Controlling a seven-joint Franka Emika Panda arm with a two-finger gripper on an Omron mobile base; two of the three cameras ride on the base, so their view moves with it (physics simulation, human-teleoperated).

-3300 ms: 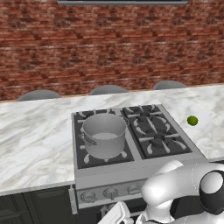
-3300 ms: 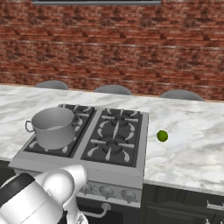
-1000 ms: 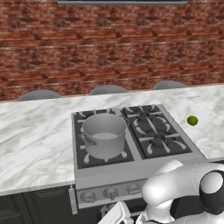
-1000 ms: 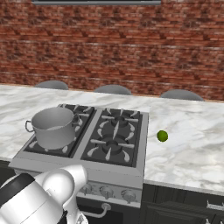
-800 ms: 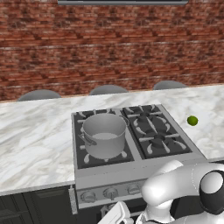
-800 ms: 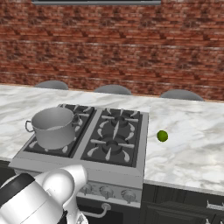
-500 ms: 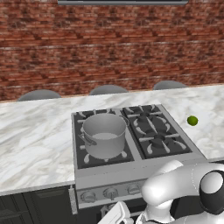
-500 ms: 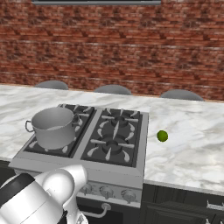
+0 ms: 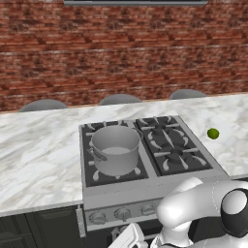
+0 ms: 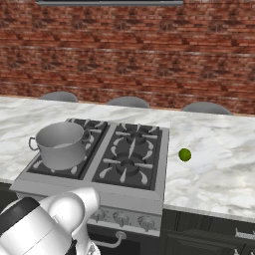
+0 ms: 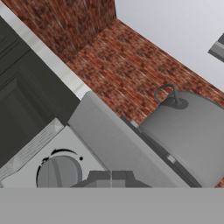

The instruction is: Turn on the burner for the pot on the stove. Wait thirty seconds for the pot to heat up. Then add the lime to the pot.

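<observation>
The grey metal pot (image 9: 115,147) stands on the front-left burner of the steel stove (image 9: 145,196); from the other side the pot (image 10: 61,144) is at the stove's (image 10: 132,199) near left. The lime (image 9: 213,133) lies on the marble counter just right of the stove, well apart from the pot, and the right base view has the lime (image 10: 185,155) too. My gripper (image 11: 111,176) is low in front of the stove's front panel, shut with nothing held. A round knob (image 11: 59,173) sits just beside its tips, and the pot (image 11: 188,131) rises beyond.
The row of front knobs (image 9: 122,213) runs under the burners. Marble counter (image 9: 38,155) extends on both sides of the stove. Three grey stool tops (image 9: 120,99) line the far edge before a brick wall. Dark cabinets (image 10: 209,239) sit below the counter.
</observation>
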